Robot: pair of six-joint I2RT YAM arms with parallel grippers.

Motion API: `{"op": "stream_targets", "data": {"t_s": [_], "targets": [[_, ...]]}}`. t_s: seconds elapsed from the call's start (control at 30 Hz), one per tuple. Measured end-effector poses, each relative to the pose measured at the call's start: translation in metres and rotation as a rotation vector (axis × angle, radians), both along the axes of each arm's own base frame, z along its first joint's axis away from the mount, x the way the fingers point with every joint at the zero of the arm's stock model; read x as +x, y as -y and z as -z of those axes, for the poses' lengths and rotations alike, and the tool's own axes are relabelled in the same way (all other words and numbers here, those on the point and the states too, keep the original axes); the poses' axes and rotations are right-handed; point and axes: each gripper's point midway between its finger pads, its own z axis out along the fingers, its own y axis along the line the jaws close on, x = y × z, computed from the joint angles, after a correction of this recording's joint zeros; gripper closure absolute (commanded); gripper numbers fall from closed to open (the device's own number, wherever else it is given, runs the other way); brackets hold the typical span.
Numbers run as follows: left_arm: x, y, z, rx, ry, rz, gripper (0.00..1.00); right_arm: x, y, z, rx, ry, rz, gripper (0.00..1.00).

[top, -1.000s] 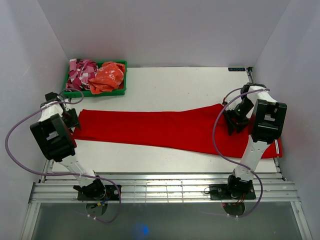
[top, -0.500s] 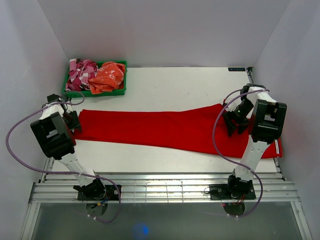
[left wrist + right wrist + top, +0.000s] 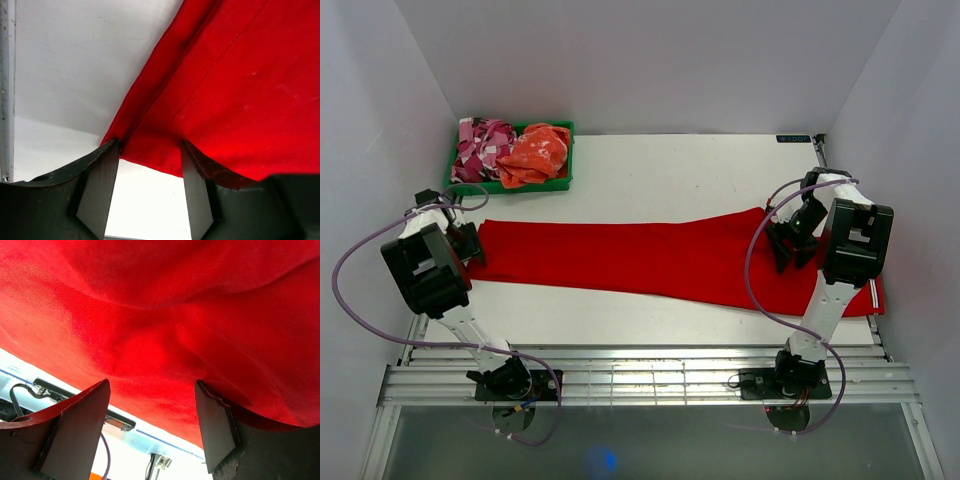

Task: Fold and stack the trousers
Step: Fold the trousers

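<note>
While bright red cloth trousers [image 3: 620, 258] lie flat, left gripper [image 3: 149, 145] sits spread at one end. Right gripper [image 3: 151, 385] spread too, opposite end.

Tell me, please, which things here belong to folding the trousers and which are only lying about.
Belong to the job:
- the red trousers, laid out long
- the left gripper at one end, the right gripper near the other, both open

Only lying about:
- the green bin at the far left corner
- the pink-and-white garment and the orange garment in it

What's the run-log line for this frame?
trousers: spread flat | left gripper: open, straddling cloth edge | right gripper: open, over cloth
</note>
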Motion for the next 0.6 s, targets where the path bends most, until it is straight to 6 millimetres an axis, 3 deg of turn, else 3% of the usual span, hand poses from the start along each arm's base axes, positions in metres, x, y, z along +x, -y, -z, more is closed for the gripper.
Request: {"op": "stream_targets", "data": {"t_s": [0.53,0.6], "targets": [[-0.0011,-0.0002,0.0,-0.003,-0.003,-0.009,0.41,-0.0064,-0.0012,0.0044,0.004,-0.018,0.0,0.28],[-0.0013,-0.0002,0.0001,-0.004,-0.003,-0.014,0.46,-0.0088,-0.0016,0.0064,0.004,-0.025,0.0,0.29]]}}
